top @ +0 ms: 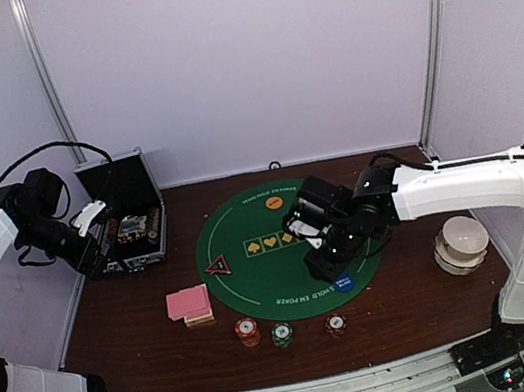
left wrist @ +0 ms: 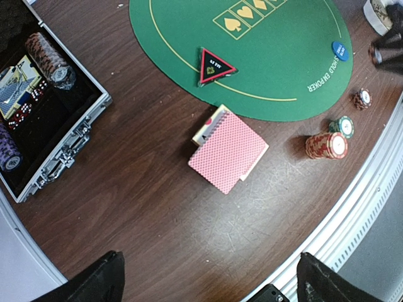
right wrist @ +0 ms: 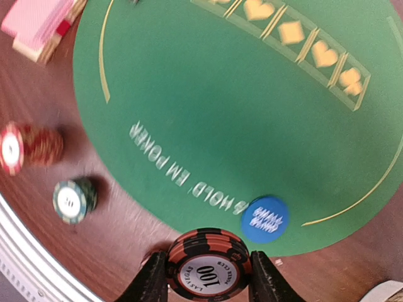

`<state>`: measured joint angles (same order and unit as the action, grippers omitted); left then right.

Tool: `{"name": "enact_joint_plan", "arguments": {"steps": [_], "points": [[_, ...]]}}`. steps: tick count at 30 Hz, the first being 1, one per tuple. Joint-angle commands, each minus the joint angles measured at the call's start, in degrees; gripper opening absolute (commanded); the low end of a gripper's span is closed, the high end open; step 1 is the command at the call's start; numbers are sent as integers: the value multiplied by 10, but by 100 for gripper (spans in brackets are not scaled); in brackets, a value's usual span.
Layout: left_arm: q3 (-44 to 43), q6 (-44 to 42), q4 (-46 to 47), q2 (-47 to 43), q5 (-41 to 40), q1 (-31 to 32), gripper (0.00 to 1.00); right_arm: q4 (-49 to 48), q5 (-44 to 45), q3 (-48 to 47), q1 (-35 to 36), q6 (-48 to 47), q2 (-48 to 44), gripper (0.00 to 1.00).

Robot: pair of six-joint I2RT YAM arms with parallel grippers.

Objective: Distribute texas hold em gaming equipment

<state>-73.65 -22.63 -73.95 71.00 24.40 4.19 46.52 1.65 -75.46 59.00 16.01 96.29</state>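
Observation:
My right gripper (right wrist: 208, 275) is shut on a short stack of orange-and-black poker chips (right wrist: 208, 261), lifted above the mat's near edge beside the blue marker disc (right wrist: 264, 219). In the top view this gripper (top: 323, 266) hangs over the green felt mat (top: 256, 278). On the wood near the front stand a red chip stack (top: 247, 332), a green one (top: 282, 334) and a smaller one (top: 335, 324). The pink-backed cards (top: 189, 303) lie left of the mat, the black-red triangle (top: 218, 266) on its left edge, an orange disc (top: 274, 202) at its far side. My left gripper (left wrist: 211, 286) is open and empty, up by the case.
The open silver-edged black case (top: 124, 220) sits at the back left with chip rolls inside (left wrist: 49, 58). A white bowl-like container (top: 461, 244) stands at the right. The metal front rail (top: 307, 391) borders the table.

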Motion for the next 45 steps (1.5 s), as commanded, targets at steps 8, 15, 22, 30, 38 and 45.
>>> {"name": "enact_joint_plan", "arguments": {"steps": [8,15,22,30,38,45], "points": [[-14,-7,-8,-8,8,3,98,-44,41,-245,-155,-42,185,1],[-12,-10,-8,-5,9,3,98,-17,37,-461,-215,-55,386,0],[-7,-17,-8,-4,4,2,98,-13,32,-576,-237,-53,478,2],[-11,-21,-8,2,3,3,97,-38,23,-607,-250,-46,521,5],[-6,-25,-8,0,-1,3,98,-40,20,-637,-261,-35,563,9],[1,-27,-8,-2,-5,2,98,-41,14,-652,-266,-36,569,50]]}}
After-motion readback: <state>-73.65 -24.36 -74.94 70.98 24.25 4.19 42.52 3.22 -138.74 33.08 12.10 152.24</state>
